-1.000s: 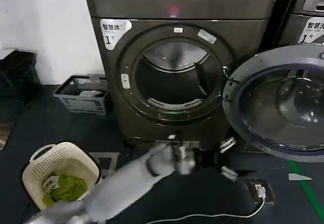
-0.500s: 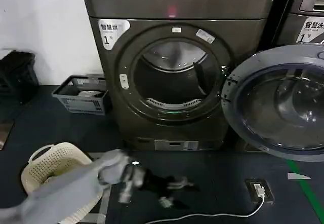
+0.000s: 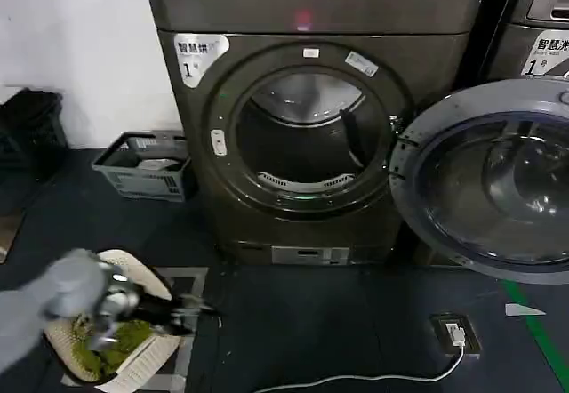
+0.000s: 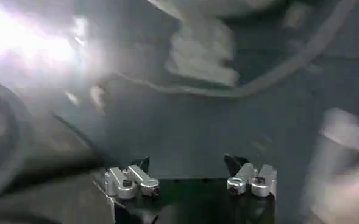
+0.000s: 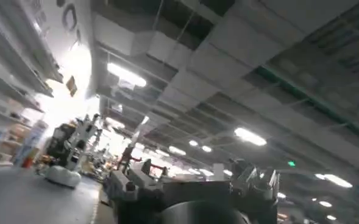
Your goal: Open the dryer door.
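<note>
The round grey glass-fronted dryer door (image 3: 493, 180) stands open. My left gripper (image 3: 182, 306), jaws spread and empty, could snag the cream plastic laundry basket (image 3: 147, 362).

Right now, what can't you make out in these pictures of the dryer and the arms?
- Left gripper: motion-blurred in the head view above the laundry basket.
- Dryer door: its right side is cut off by the head view's edge.
- Dryer drum: its depths are too dark to tell its contents.
- Right gripper: its fingers blend into dark housing.
</note>
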Robot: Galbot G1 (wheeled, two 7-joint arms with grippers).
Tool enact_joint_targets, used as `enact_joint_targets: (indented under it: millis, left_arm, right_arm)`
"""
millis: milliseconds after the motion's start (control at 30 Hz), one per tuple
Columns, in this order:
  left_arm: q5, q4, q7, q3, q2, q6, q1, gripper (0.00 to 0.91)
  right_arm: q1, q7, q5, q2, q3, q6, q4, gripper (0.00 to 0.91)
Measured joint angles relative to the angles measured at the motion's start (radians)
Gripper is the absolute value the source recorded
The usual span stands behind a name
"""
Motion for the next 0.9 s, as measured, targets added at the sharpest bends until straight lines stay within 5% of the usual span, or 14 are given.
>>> enact_joint_targets:
  millis: [267, 533, 900]
  left_arm:
    - [0.175, 0.072, 0.003, -0.228, 0.148, 0.000, 0.139, 0.907]
    - [0.373, 0.127, 0.001, -0.271, 0.194, 0.000, 0.159, 0.907]
    - [0.447, 0.133, 0.000, -0.281, 0.214, 0.001, 0.176, 0.907]
  right_arm:
    - [0.002, -0.005, 0.047, -0.002, -0.033, 0.003, 0.009, 0.907]
    - [0.019, -0.025, 0.124, -0.004, -0.066, -0.003, 0.014, 0.907]
    - [0.042, -0.062, 0.127, 0.004, -0.088, 0.014, 0.022, 0.907]
